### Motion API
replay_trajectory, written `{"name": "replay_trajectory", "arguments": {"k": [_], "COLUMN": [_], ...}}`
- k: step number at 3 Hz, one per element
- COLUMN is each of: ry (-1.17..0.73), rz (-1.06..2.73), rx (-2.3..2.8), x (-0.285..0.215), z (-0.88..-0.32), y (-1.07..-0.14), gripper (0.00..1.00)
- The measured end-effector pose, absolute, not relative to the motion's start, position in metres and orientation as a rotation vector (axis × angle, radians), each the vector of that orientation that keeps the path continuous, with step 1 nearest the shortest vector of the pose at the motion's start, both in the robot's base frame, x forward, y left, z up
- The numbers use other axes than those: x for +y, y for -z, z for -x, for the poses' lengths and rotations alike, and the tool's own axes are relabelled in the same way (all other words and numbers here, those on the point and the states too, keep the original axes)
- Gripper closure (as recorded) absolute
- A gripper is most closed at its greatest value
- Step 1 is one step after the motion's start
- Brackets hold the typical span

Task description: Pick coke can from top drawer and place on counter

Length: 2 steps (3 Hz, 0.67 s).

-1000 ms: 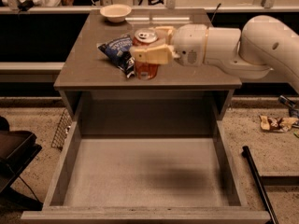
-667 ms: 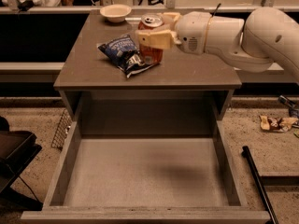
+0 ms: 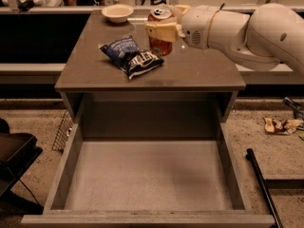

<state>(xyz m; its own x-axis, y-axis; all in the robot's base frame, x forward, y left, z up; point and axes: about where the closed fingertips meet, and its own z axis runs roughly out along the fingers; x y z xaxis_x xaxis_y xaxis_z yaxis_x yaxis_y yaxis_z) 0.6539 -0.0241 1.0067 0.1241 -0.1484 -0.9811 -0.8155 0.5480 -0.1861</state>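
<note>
Carried farther back since a second ago, the coke can (image 3: pixel 159 46) is now held well above the table top, well away from the open top drawer (image 3: pixel 71 167). From the left come a white bowl (image 3: pixel 118 12), a blue chip bag (image 3: pixel 132 56), then the can just beside the bag, its long axis vertical. The gripper (image 3: pixel 161 31) reaches in from the right, clenched around the can's middle. The base does not touch yet; probably only a straight-down set remains.
</note>
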Motion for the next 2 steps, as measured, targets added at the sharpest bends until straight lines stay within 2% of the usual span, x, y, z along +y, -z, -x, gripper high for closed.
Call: {"name": "replay_trajectory", "arguments": {"k": [1,2], "ry": [-0.599,-0.578], "rz": [0.906,0.842], "rx": [1.388,1.419], "x": [-0.024,-0.04], "z": [-0.654,-0.681], "y": [-1.007,-1.012], "gripper": [1.0,1.0]}}
